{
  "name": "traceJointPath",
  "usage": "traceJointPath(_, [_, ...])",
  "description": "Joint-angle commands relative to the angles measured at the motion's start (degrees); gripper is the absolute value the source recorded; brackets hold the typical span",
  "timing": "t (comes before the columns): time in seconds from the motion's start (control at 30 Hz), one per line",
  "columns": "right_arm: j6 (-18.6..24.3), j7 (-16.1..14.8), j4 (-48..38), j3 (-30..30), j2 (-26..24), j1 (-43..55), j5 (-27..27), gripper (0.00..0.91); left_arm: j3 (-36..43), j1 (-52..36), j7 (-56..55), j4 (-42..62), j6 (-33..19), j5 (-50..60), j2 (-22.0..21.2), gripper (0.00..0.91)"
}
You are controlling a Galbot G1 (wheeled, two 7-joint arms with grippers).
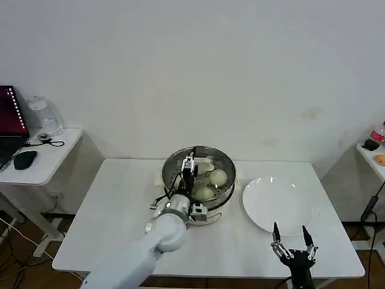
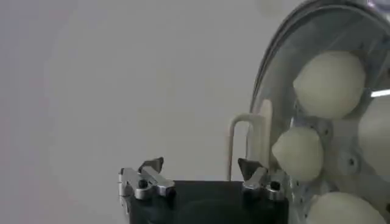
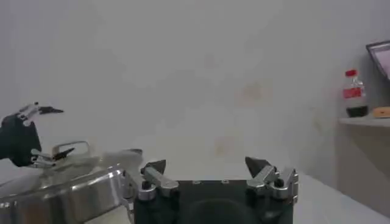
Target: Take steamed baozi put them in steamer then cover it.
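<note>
The steamer point(image 1: 224, 188) stands mid-table, a shiny steel pot point(image 3: 61, 192). The glass cover point(image 1: 207, 158) lies on it, and its cream handle point(image 2: 248, 141) point(image 3: 70, 148) stands at the centre. Through the glass I see steamed baozi point(image 1: 218, 177) point(image 2: 329, 82), another point(image 2: 298, 152) and a third point(image 1: 203, 192). My left gripper point(image 1: 189, 165) point(image 2: 200, 165) hovers open just over the cover. The handle sits close by one of its fingertips and nothing is held between them. From the right wrist, that gripper point(image 3: 55, 133) shows open above the handle. My right gripper point(image 1: 293, 238) point(image 3: 206, 164) waits open and empty at the table's front right.
A white plate point(image 1: 277, 205) lies right of the steamer, just beyond my right gripper. A side table point(image 1: 42, 162) at the left holds a mouse, a laptop and a jar. A shelf at the far right carries a bottle point(image 3: 352, 91).
</note>
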Motion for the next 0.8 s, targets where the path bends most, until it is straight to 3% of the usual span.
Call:
traceJointPath(0.03, [-1.4,2.5,-0.6,0.9,-0.5,0.9,-3.8,0.907,-5.3,6.4,-5.1,-13.6,-4.3,-10.8,5.1,0.907])
traceJointPath(0.37, [-2.2,3.7,-2.0,1.0,-1.1,2.4,-4.5,0.907,-24.4,17.8,-16.1,-20.2,-25.6,-32.8,11.6,0.907])
traceJointPath(0.43, [-2.7,4.0,-2.2,1.0,-1.2,3.1,-4.6,0.907,-27.4,19.2,-19.1,-19.0,-29.9,-36.5,11.3,0.907])
traceJointPath(0.6, [-3.1,4.3,-2.8,1.5,-2.2,4.1,-4.3,0.907,-38.8,25.2,-15.9,-15.1,-50.0,-43.5,8.5,0.907])
traceJointPath(0.7, [-3.0,4.4,-3.5,2.3,-3.0,4.4,-4.3,0.907,-44.2,28.9,-13.1,-13.6,-55.7,-47.2,6.3,0.907])
traceJointPath(0.8, [-3.1,4.3,-3.7,2.8,-3.6,4.8,-4.1,0.907,-49.7,32.9,-9.8,-12.6,-57.4,-51.6,4.8,0.907])
